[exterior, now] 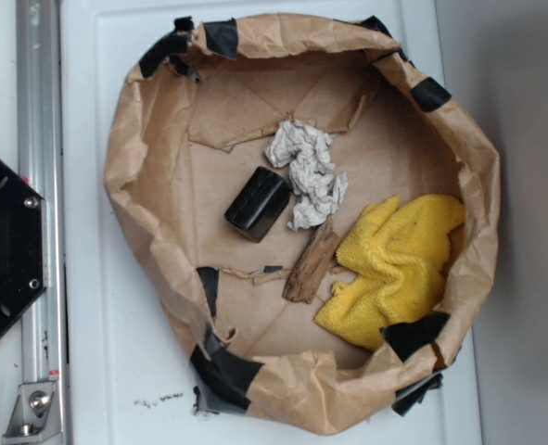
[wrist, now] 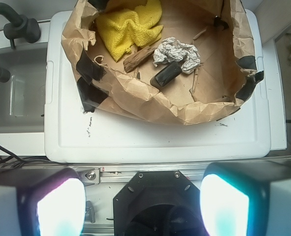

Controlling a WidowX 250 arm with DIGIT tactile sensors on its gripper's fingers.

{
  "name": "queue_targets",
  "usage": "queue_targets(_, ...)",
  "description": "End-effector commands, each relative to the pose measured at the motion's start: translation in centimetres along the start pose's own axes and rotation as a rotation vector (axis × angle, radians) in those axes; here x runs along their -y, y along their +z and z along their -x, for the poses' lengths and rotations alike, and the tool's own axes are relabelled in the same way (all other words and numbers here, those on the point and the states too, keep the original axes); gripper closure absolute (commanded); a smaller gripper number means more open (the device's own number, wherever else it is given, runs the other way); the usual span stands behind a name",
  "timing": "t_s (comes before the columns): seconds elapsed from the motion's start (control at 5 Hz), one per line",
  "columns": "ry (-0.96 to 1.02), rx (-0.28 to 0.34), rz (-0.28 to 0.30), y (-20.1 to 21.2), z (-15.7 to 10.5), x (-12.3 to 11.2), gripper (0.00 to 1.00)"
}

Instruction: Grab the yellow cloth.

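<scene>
**Risks in reaching the yellow cloth from a distant start**

A white counter carries a round basin of crumpled brown paper with black tape patches on its rim. The tall, uneven paper wall is judged the largest hazard: a descent made too close to the rim could catch the wall, fold it inward or drag the whole basin across the counter.

The yellow cloth lies on the basin floor, pressed against the wall on one side, partly under a taped edge. Because it sits so near the wall, little room is left for one finger on that side, and paper could be pinched along with the fabric.

A piece of wood lies just beside the cloth, touching or nearly touching its edge; it could be clamped or knocked if the grasp is centred too far toward it. A whitish wad of paper and a black block sit further in and are less likely to be disturbed.

The gripper is seen in the wrist view spread wide and empty, well apart from the basin, above the robot's base. A shallow grasp on the soft folds could let the cloth slip out on lifting.
</scene>
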State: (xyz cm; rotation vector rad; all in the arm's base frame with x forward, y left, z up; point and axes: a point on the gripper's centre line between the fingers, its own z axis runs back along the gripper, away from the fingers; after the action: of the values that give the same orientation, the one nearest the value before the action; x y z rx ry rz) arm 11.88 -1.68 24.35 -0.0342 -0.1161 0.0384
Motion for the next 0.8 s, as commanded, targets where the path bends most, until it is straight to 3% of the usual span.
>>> queue_targets(0.0,0.0,0.0,0.0,0.0,0.0,0.0,0.0)
queue_targets(0.2,-0.092,0.131,-0.03,-2.0,-4.8,-0.4,0.0)
queue_targets(0.4,-0.208,0.201,-0.061,-4.1,-9.5,-0.5,0.0)
queue_targets(0.6,-0.27,0.17,-0.048,-8.1,-13.4,-1.1,0.0)
